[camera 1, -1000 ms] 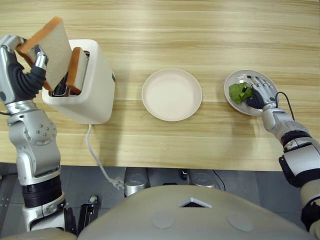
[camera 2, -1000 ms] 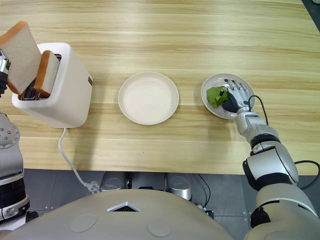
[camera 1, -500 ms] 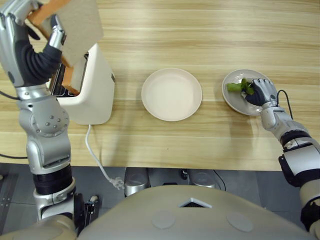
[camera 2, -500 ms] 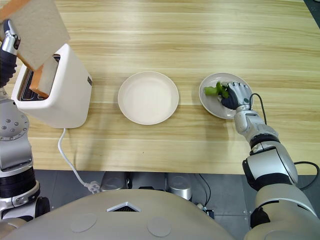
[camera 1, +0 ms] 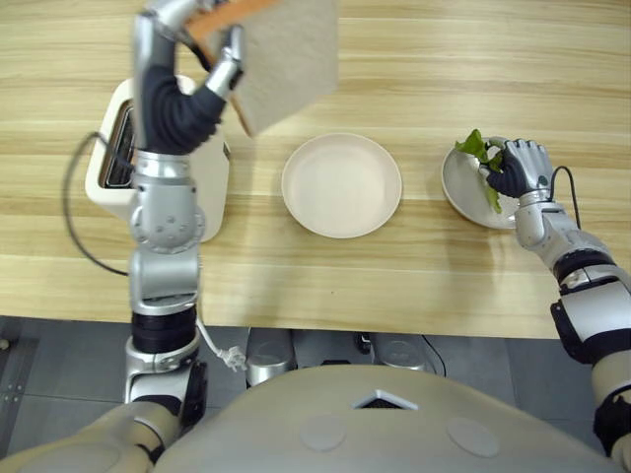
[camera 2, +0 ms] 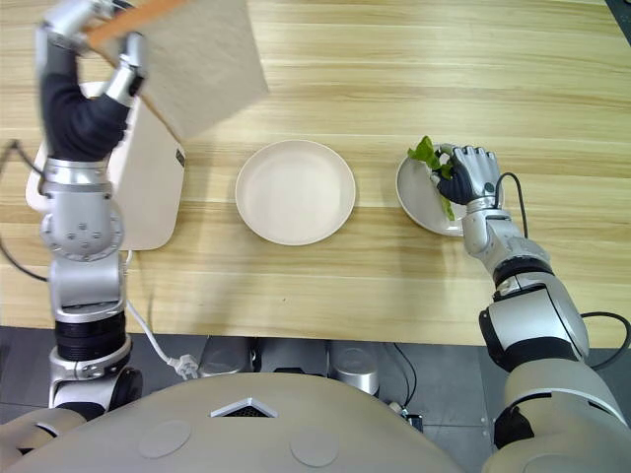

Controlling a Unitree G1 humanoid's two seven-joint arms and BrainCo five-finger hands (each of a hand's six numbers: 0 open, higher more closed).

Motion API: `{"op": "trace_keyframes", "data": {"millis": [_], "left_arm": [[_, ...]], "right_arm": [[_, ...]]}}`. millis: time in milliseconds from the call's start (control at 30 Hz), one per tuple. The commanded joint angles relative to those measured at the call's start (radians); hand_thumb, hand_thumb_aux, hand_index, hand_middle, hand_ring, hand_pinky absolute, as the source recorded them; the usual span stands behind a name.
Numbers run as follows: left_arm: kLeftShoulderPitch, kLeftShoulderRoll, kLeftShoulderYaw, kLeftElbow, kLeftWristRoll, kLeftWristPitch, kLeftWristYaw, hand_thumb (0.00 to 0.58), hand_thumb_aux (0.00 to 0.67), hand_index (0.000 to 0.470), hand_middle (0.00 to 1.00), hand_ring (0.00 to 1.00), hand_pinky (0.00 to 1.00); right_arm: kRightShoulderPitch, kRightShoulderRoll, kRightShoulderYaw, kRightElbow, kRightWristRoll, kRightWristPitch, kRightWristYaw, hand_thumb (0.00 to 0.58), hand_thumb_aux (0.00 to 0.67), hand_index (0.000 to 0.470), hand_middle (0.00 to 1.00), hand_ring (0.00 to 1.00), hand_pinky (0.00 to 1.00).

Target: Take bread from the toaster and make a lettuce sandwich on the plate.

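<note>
Bread slice [camera 1: 286, 59] is gripped at its crust edge by the left hand [camera 1: 182, 25]. It is held tilted above the wooden table [camera 1: 444, 59], over the gap between the white toaster [camera 2: 148, 197] and the cream plate [camera 1: 341, 185]. The right hand [camera 1: 523, 168] is clenched around a lettuce leaf [camera 1: 475, 148] over the small grey dish [camera 1: 463, 187]. Leaf-to-dish contact is unclear.

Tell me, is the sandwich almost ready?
Not yet. Done: one slice of bread is out of the toaster. In hand: the left hand holds that bread up in the air, and the right hand grips lettuce over the small dish. Left to do: the plate has nothing on it, so bread, lettuce and probably another slice must go there.
</note>
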Motion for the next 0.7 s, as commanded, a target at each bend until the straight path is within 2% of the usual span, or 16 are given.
{"op": "trace_keyframes", "data": {"millis": [33, 233, 500, 700], "left_arm": [[-0.009, -0.040, -0.088, 0.187, -0.067, 0.009, -0.085, 0.580, 0.670, 0.460, 1.00, 1.00, 1.00], [-0.031, -0.103, -0.150, 0.447, -0.147, 0.003, -0.179, 0.580, 0.670, 0.460, 1.00, 1.00, 1.00], [-0.111, -0.131, -0.137, 0.701, -0.224, 0.010, -0.259, 0.580, 0.670, 0.460, 1.00, 1.00, 1.00], [-0.195, -0.129, -0.128, 0.819, -0.266, 0.020, -0.317, 0.580, 0.670, 0.460, 1.00, 1.00, 1.00]], "right_arm": [[-0.020, -0.009, -0.003, -0.028, -0.004, -0.023, -0.019, 0.580, 0.670, 0.460, 1.00, 1.00, 1.00], [-0.041, -0.026, -0.018, -0.088, 0.002, -0.064, -0.051, 0.580, 0.670, 0.460, 1.00, 1.00, 1.00], [-0.042, -0.038, -0.035, -0.168, -0.009, -0.087, -0.072, 0.580, 0.670, 0.460, 1.00, 1.00, 1.00], [-0.037, -0.036, -0.036, -0.183, -0.012, -0.089, -0.075, 0.580, 0.670, 0.460, 1.00, 1.00, 1.00]]}}
